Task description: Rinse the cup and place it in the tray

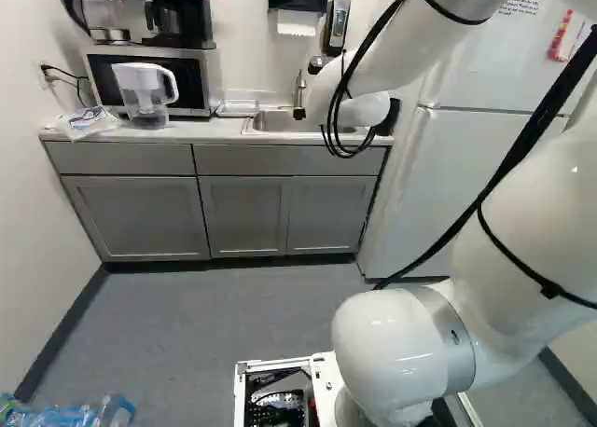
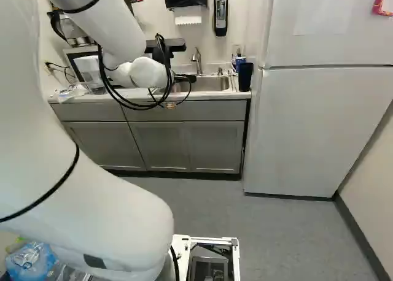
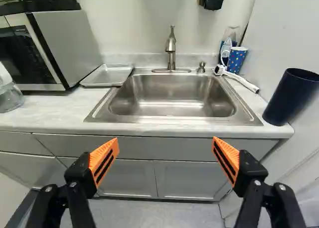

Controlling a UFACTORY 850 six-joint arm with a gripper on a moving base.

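1. Navy cup [image 3: 291, 96] is probably the one meant. It's parked upright on the bench [image 3: 50, 112], around four o'clock from the sink [image 3: 169, 120] and two o'clock from the hand [image 3: 165, 140].
2. The hand is spread really wide, nothing held, so no pre-grasp fiddling should be needed.
3. For the pickup, I'd say the approach is best made toward two o'clock, lined up at mid-height, with the outer finger kept off the fridge [image 2: 325, 130]. Tight squeeze there tbh.
4. The cup should be centred before any squeezing, or it could get tipped.
5. The mouth should be left uncovered for rinsing under the faucet [image 3: 171, 49], at the sink's twelve. The tray [image 3: 107, 75] is found at its ten.
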